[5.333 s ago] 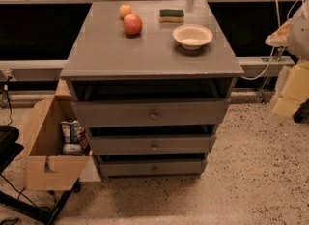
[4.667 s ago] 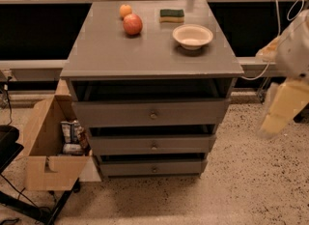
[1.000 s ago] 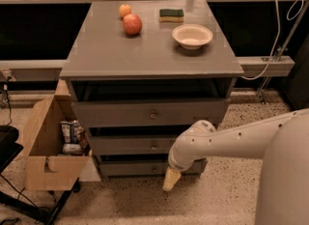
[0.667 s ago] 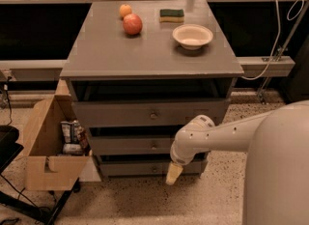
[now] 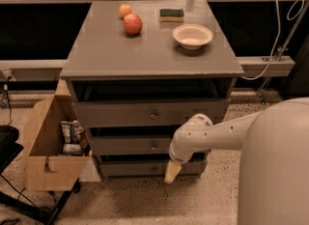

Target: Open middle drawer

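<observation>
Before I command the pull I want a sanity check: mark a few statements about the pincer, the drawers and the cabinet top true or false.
1. The pincer is on the middle drawer at its knob. False: it hangs lower, in front of the lowest drawer, off to the knob's side.
2. A bowl stands on the cabinet top. True.
3. The cardboard box is on the same side as the arm. False: it stands on the opposite side.
4. The middle drawer looks shut. True.
5. The apple lies in the bowl. False: it rests on the cabinet top, apart from the bowl.
</observation>
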`<state>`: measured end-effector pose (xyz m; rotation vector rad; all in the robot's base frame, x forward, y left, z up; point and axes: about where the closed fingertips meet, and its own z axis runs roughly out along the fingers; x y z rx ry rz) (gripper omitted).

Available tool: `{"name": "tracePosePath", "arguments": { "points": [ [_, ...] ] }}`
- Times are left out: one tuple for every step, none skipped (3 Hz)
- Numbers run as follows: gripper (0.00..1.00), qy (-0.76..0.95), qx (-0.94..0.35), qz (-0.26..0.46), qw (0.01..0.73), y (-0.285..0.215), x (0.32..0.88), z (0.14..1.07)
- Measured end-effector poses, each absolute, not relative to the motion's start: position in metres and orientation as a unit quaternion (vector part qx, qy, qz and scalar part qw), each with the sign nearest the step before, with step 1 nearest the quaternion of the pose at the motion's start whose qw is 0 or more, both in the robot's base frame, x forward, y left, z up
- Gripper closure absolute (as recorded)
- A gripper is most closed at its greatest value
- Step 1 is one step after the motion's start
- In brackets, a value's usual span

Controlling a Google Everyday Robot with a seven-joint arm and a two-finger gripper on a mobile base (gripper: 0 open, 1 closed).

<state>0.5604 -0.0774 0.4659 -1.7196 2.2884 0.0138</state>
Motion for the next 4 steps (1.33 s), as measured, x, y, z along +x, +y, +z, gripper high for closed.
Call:
{"name": "tracePosePath", "arguments": {
  "points": [
    [0.0,0.791,-0.595,0.011,0.138,-0.075,0.571,0.454],
    [0.0,0.783,-0.607,0.009,0.136,-0.069,0.587,0.441],
    [0.0,0.765,-0.632,-0.034,0.123,-0.07,0.612,0.429],
    [0.0,0.752,-0.645,-0.072,0.118,-0.081,0.627,0.432]
  ]
}}
